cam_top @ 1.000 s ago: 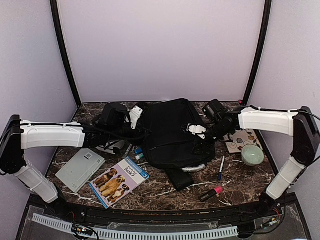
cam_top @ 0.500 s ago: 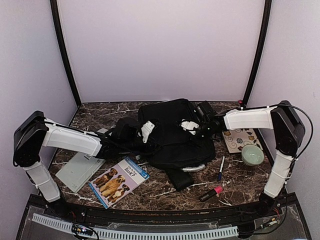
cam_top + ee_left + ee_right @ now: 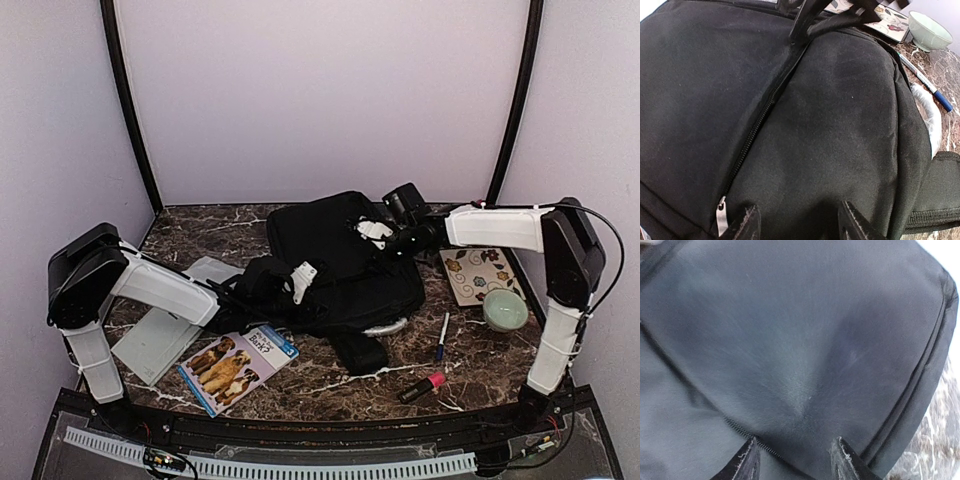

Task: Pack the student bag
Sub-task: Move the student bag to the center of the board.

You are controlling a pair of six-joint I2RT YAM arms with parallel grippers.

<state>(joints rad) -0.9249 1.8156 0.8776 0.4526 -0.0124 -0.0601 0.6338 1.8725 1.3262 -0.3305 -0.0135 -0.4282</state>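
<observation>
The student bag [image 3: 340,255] is a large black backpack lying at the middle back of the table, its top bunched up. My left gripper [image 3: 298,282] pinches the fabric of its near left side. In the left wrist view the fingers [image 3: 746,225] stand either side of bunched cloth beside a zipper pull [image 3: 721,216]. My right gripper [image 3: 374,233] pinches the bag's far right top. In the right wrist view the bag cloth [image 3: 790,340] puckers down between the fingertips [image 3: 842,460].
A grey notebook [image 3: 160,340] and a dog book [image 3: 235,362] lie front left. A blue pen [image 3: 442,336], a pink marker [image 3: 422,386], a green bowl [image 3: 505,309] and a floral pad [image 3: 478,272] lie right. A black strap [image 3: 360,352] sticks out in front of the bag.
The right gripper has moved a little toward the back with the bag in it. The bag has shifted back and left and bunched up higher. The left arm has swung further in to the right.
</observation>
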